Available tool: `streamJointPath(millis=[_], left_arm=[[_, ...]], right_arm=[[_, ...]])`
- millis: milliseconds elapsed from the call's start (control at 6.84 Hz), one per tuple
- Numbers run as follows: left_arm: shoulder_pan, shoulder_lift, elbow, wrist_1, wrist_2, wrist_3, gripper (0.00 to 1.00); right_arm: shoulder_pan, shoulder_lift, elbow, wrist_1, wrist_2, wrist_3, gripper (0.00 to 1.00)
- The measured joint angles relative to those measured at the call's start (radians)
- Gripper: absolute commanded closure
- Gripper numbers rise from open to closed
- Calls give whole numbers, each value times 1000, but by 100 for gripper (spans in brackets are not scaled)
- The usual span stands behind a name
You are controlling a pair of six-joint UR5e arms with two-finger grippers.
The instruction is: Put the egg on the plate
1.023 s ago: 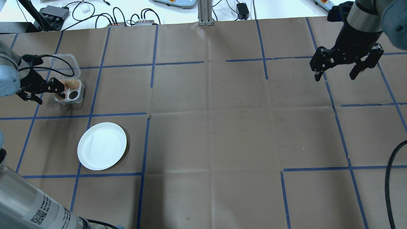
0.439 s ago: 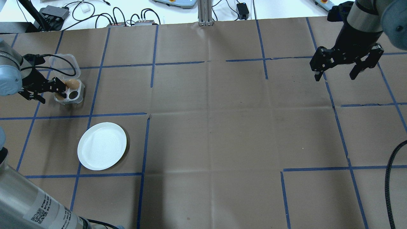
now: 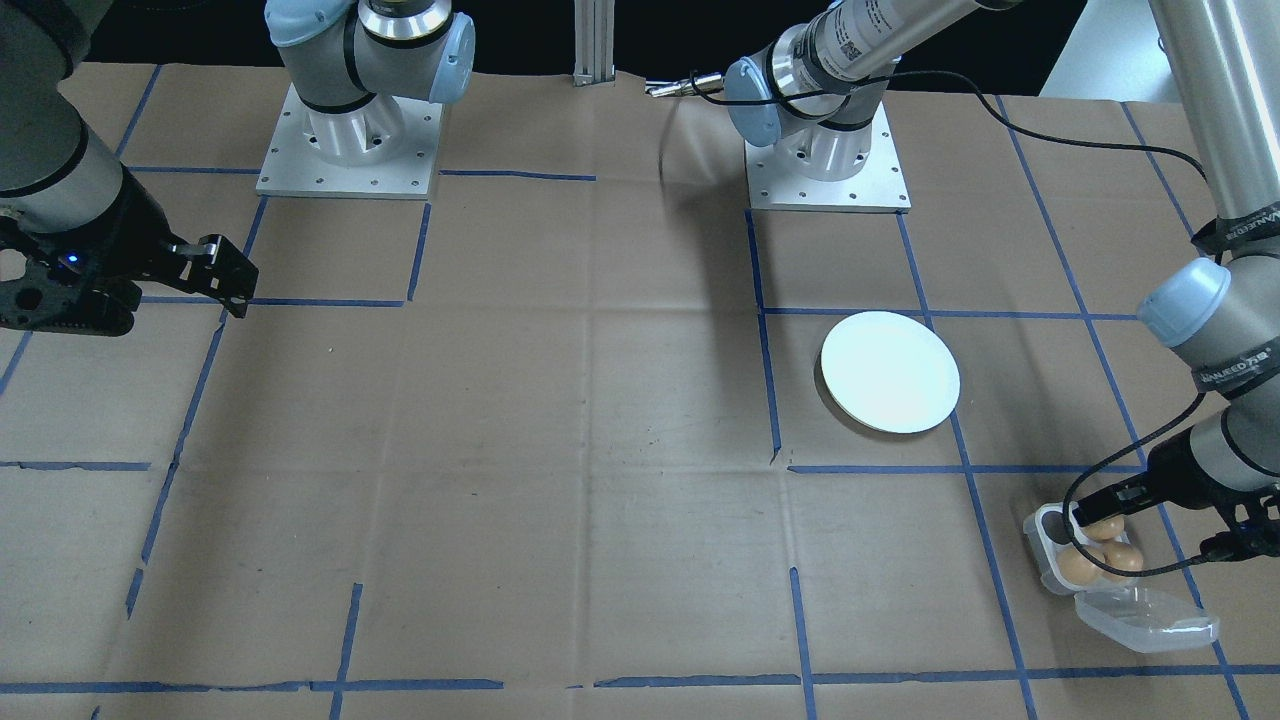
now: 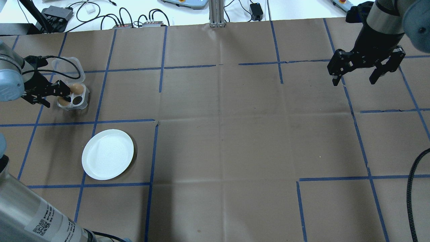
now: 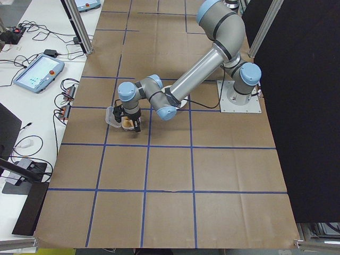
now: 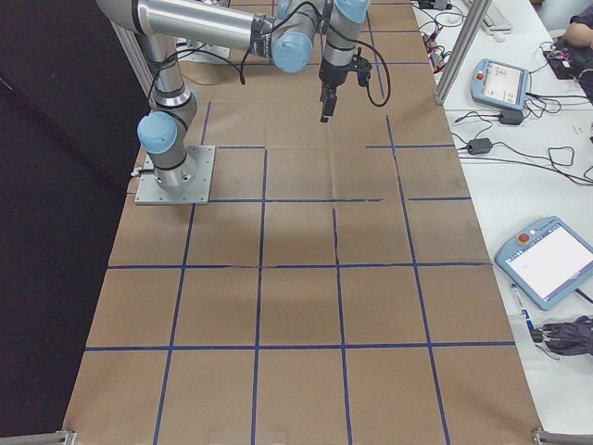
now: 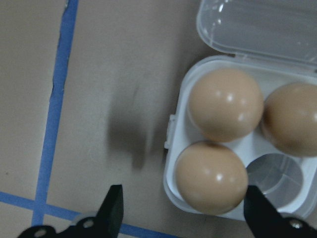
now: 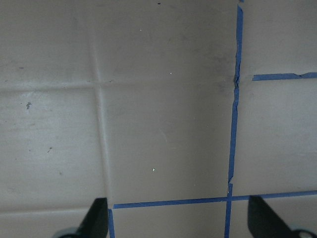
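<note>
Egg tray (image 7: 237,148): sitting near the table's edge on the robot's left, clear lid (image 7: 257,25) lying open beside it; holding three brown eggs, with one cup showing empty.
Nearest egg (image 7: 212,177): resting in its cup, lying between the two fingertips in the left wrist view, not lifted.
Other eggs: one (image 7: 226,103) just behind the nearest egg, one (image 7: 291,119) at the side, both seated in the tray.
Left gripper (image 7: 181,213): hanging over the tray, jaws spread wide; one fingertip (image 7: 113,208) standing over the bare paper, the other (image 7: 262,214) beside the nearest egg; contact with the egg not possible to tell.
Plate (image 4: 108,154): lying flat on the brown paper (image 4: 221,134), apart from the tray, carrying nothing.
Right gripper (image 4: 355,80): hovering over bare paper far from the tray, jaws spread, gripping nothing.
Blue tape lines (image 8: 233,124): crossing the paper under the right gripper.
</note>
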Motion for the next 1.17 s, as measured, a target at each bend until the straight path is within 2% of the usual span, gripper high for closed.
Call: streamJointPath(millis=[292, 439, 877, 1170], left_arm=[[-4, -4, 0, 9, -7, 0, 14], [-9, -5, 0, 11, -7, 1, 23], [-12, -7, 0, 13, -11, -1, 59], [-12, -6, 1, 14, -35, -4, 82]], right_arm=[[0, 0, 0, 0, 0, 0, 0], [0, 0, 0, 0, 0, 0, 0], [0, 0, 0, 0, 0, 0, 0], [0, 0, 0, 0, 0, 0, 0]])
